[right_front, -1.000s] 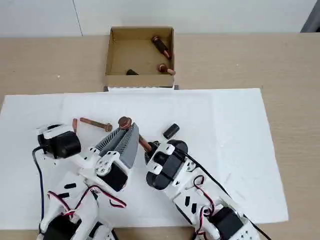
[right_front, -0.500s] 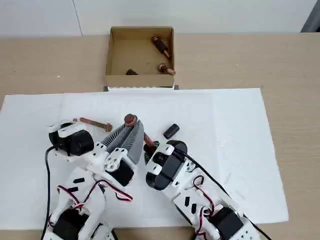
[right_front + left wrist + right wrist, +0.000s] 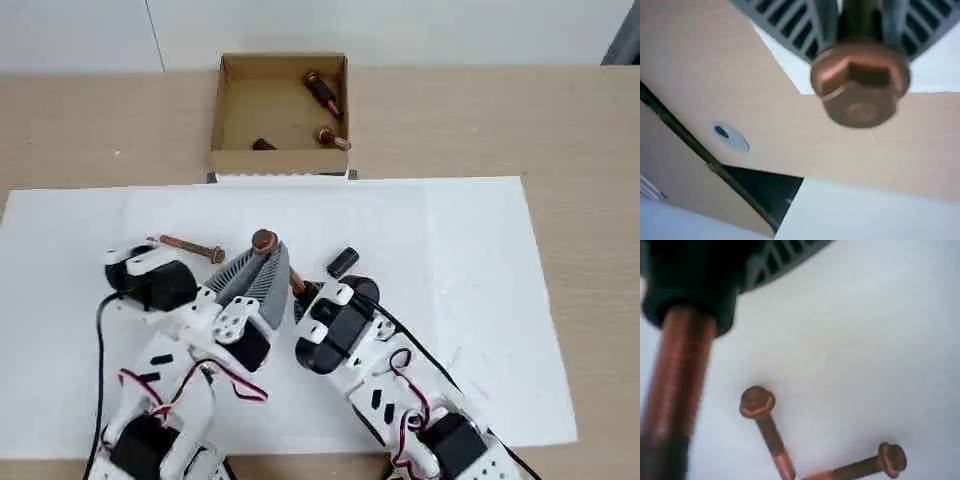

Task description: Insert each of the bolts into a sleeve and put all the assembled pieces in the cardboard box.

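My left gripper [image 3: 263, 254] is shut on a copper bolt [image 3: 264, 241], whose hex head [image 3: 860, 85] sticks out between the grey fingers [image 3: 785, 20]. The bolt's shaft [image 3: 675, 390] runs down into a black sleeve [image 3: 687, 285] held by my right gripper [image 3: 303, 296], just right of the left one. A second black sleeve [image 3: 342, 262] lies loose on the paper nearby. Two loose bolts [image 3: 765, 427] [image 3: 860, 465] lie on the paper; one of them [image 3: 190, 246] rests by the left arm. The cardboard box [image 3: 227, 110] at the back holds two assembled pieces [image 3: 322, 92] [image 3: 332, 138].
White paper [image 3: 470, 280] covers the table in front of the box, with free room on its right half. A small dark piece [image 3: 263, 144] lies at the box's near wall. Both arm bodies crowd the front centre.
The left arm has shifted slightly to the right. The right arm has shifted slightly.
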Robot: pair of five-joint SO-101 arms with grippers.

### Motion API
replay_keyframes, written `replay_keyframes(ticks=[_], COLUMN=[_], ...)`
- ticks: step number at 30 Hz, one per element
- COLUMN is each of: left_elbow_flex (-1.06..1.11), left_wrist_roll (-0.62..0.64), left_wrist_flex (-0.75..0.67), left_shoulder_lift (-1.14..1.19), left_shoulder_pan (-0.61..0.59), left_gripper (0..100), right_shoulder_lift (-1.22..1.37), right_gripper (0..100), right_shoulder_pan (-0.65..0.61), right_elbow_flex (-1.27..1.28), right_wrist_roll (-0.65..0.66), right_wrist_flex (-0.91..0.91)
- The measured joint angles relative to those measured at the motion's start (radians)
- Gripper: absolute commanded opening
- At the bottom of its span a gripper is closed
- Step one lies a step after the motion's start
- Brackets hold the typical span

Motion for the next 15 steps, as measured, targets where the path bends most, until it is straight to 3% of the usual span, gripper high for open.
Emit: replay_keyframes(ticks=[10, 15], left_elbow_flex=[0.063, 0.064], left_wrist_roll=[-0.005, -0.006], left_wrist_flex=[0.000, 0.114], left_shoulder_lift=[0.000, 0.000], left_shoulder_pan=[0.064, 0.117], left_gripper=[0, 0], right_shoulder_lift=[0.002, 0.002], right_gripper=[0.2, 0.2], right_shoulder_pan=[-0.003, -0.003], right_elbow_flex=[-0.002, -0.003], right_wrist_roll=[0.000, 0.000], right_wrist_flex=[0.000, 0.000])
